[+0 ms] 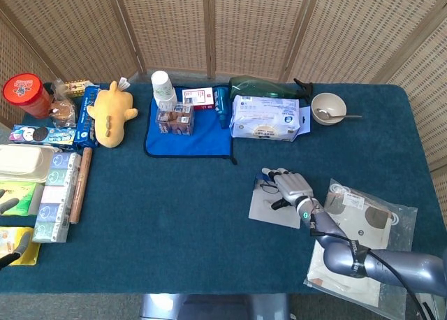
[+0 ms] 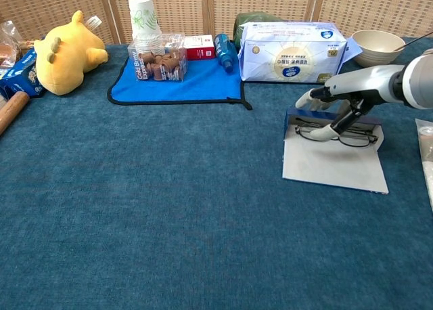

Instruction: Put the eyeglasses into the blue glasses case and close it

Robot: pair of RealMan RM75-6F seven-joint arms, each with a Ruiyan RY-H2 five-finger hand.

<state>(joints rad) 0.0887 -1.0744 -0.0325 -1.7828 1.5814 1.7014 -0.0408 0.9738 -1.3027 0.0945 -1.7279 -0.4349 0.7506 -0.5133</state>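
My right hand point(image 2: 338, 110): thumb over the eyeglasses point(image 2: 352, 138) in the open blue glasses case point(image 2: 331, 162), fingers behind its back wall; grip uncertain.

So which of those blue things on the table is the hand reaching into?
The small open blue glasses case under the right hand, with the eyeglasses in front, not the blue cloth or blue bottle.

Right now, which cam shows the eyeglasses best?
Chest view: the eyeglasses lie in plain sight on the grey sheet, dark frame readable, right hand reaching over them. In the head view the hand hides nearly all of them; only a sliver shows.
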